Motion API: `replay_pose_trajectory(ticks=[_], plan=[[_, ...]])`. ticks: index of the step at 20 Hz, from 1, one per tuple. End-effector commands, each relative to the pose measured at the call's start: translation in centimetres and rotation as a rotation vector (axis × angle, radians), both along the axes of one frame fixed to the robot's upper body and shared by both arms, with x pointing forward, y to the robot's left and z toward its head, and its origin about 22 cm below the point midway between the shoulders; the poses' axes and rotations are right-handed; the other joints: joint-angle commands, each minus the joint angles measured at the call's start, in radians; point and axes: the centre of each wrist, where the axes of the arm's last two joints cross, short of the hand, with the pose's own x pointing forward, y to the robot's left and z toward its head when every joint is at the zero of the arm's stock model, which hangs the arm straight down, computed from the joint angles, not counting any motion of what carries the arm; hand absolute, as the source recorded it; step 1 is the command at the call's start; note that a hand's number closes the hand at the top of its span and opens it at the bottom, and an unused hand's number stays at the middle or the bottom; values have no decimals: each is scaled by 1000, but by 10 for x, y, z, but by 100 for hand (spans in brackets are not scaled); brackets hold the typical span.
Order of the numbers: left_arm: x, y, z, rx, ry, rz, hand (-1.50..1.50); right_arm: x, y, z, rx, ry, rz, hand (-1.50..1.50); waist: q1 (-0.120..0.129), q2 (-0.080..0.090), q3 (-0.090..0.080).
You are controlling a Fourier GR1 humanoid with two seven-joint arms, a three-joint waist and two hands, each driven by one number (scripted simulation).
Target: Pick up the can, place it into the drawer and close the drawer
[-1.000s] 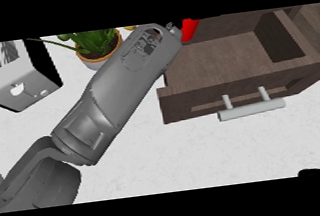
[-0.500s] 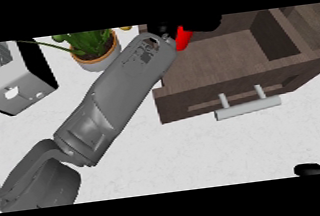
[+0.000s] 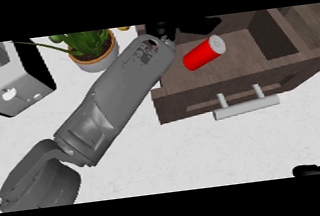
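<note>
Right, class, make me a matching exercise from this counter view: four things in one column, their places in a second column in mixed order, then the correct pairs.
Things
1. red cylindrical can
2. silver boxy toaster
3. green plant in a tan pot
4. pale bar handle

Places
A. far left of the counter
B. lying on its side in the open dark wooden drawer
C. on the drawer's front panel
D. between the toaster and the grey left forearm

Pairs: 1-B, 2-A, 3-D, 4-C
</note>
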Motion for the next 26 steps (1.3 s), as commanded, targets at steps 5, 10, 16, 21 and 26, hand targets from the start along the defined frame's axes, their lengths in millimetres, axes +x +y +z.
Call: replay_pose_trajectory(ticks=[5,10,16,21,26], plan=[[-2,2,-9,-55,2,44,-150,-3,-5,12,-108,-61,-35,-150,1,-2,-1],[-1,1,-3,-106,5,29,-150,-7,-1,28,-301,-135,-21,-150,15,-3,-2],[-6,-3,1,-180,4,-5,-150,-6,11,38,-438,-178,-33,-150,41,-9,-2],[-2,-3,7,-188,-31,4,-150,5,19,41,-631,-194,-52,-150,59,-8,-2],[-8,-14,18,-177,-44,11,-150,30,31,32,-841,-186,-86,-150,88,-16,-2]])
